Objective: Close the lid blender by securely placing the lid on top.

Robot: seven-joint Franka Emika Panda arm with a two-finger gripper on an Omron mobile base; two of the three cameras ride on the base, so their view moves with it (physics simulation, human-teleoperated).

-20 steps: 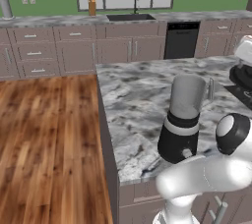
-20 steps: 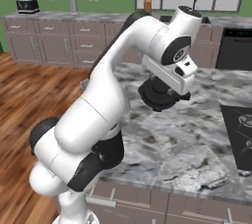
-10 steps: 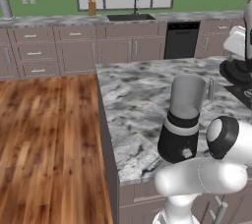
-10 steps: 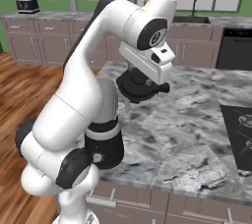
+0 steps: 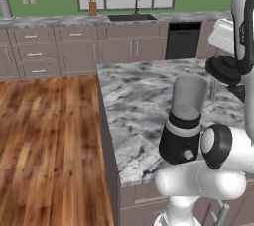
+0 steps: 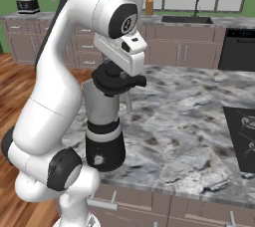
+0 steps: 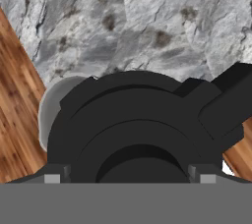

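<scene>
- Blender [image 6: 103,121]: upright near the front edge of the marble island counter [image 6: 189,121]; black flared base with a small knob, pale band, grey translucent jar. Jar mouth not yet covered, as far as the left base view shows.
- Lid [image 6: 117,80]: dark round cap, carried in the air at about jar-rim height. In the right base view it overlaps the jar's upper right; in the hand view the pale jar rim [image 7: 51,105] peeks out to one side of it, so it looks off-centre rather than seated.
- Gripper [image 6: 119,74]: jaws spread wide around the raised knob in the lid's middle and gripping it by that.
- Done: lid picked up and brought close to the jar.
- Left: centre lid over the rim, lower until seated, let go.
- Background: sink [image 5: 131,17], dishwasher [image 5: 182,39], wooden floor [image 5: 49,141].
</scene>
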